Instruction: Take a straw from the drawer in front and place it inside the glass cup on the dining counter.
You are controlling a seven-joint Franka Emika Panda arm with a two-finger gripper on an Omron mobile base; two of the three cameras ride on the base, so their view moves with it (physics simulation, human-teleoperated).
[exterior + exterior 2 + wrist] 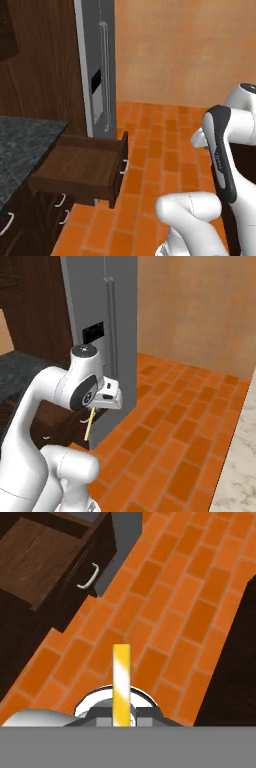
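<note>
One straw (121, 684) is pinched between the fingers of the gripper (121, 722), which are pressed tight on its upper end; in the hand view it rises as a pale yellow stick from the bottom middle, over the orange brick floor (170, 612). From the right base view the straw (90, 423) hangs down below the hand, slightly tilted, in front of the dark cabinet and just beside the grey fridge (117, 316). The drawer (82, 167) stands pulled out from the dark brown cabinet under the black speckled counter (22, 145), its brown inside bare and its small curved silver handle (124, 166) facing the floor. The hand view shows the same drawer (45, 557) at the upper left, well apart from the straw. A pale marble edge of the dining counter (240, 466) shows at the lower right of the right base view.
</note>
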